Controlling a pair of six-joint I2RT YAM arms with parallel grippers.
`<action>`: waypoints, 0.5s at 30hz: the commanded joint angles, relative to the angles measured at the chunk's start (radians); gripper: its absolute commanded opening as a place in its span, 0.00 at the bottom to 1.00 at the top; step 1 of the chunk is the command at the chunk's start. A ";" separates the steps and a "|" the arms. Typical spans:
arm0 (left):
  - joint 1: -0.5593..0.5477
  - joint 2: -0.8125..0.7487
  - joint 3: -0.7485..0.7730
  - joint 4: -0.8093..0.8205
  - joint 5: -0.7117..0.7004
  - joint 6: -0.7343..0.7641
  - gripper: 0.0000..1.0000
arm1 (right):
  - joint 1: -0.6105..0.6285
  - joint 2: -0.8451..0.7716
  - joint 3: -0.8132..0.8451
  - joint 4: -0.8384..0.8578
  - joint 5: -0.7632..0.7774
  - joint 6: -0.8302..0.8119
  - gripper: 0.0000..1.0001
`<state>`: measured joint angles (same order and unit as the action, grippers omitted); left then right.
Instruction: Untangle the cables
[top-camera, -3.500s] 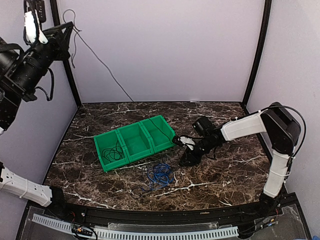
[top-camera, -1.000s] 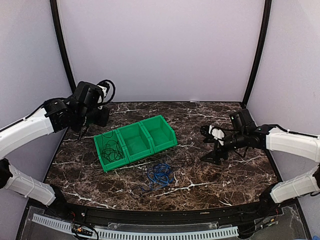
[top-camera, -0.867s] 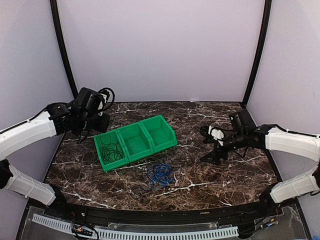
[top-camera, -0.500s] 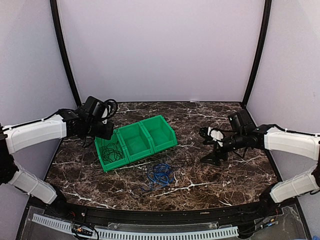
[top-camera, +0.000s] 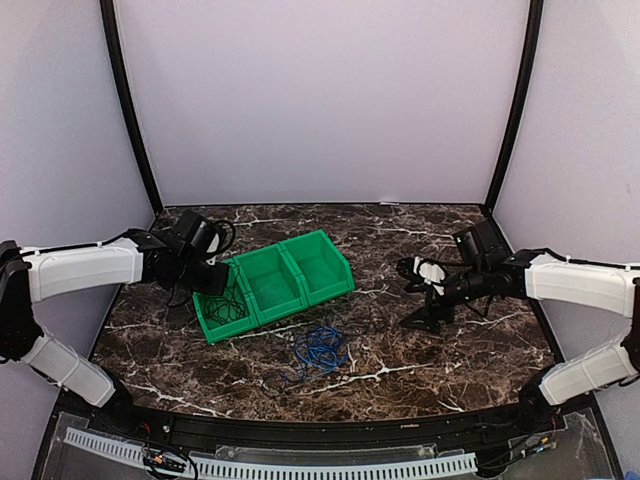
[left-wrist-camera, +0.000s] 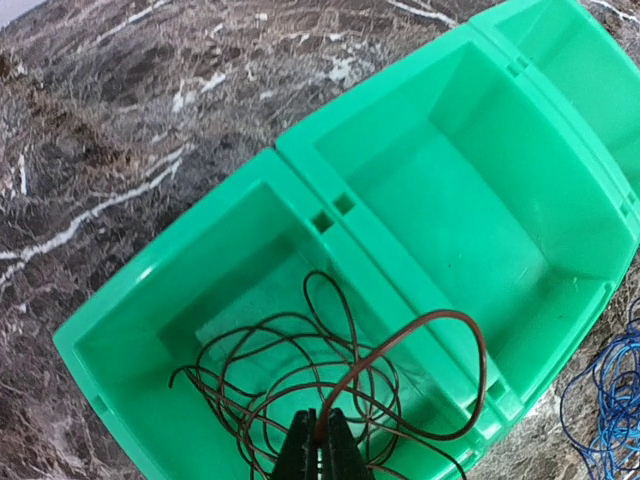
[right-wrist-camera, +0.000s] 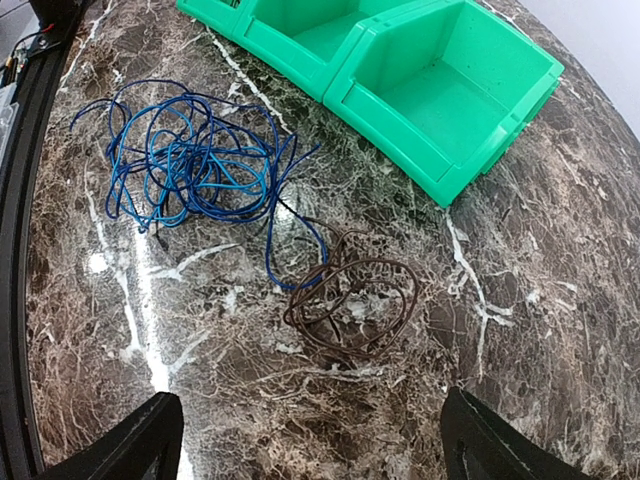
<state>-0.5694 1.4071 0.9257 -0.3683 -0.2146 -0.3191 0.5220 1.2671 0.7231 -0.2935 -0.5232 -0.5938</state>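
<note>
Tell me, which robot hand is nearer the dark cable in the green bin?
Left. The left gripper is over the green bin's end compartment, shut on the dark cable. The right gripper hangs open over the table, past the bin's other end.

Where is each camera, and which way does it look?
Top external: above, behind the arms, looking down at the table; left arm and right arm show.
Left wrist: on the left arm, looking into the green bin; left pincer shows, shut on the dark cable.
Right wrist: on the right arm, looking at the blue cable; open right pincer shows.
Shared: both wrists see the green bin and blue cable.
</note>
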 joint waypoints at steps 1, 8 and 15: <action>0.008 0.002 -0.045 -0.068 0.048 -0.089 0.00 | -0.007 0.014 0.011 -0.002 -0.010 -0.012 0.91; 0.008 0.021 -0.039 -0.109 0.024 -0.126 0.00 | -0.007 0.016 0.010 -0.005 -0.020 -0.014 0.91; 0.008 0.048 0.009 -0.193 0.017 -0.149 0.00 | -0.007 0.012 0.009 -0.007 -0.015 -0.014 0.91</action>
<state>-0.5690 1.4353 0.8959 -0.4633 -0.1890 -0.4355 0.5220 1.2778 0.7231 -0.3000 -0.5247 -0.5983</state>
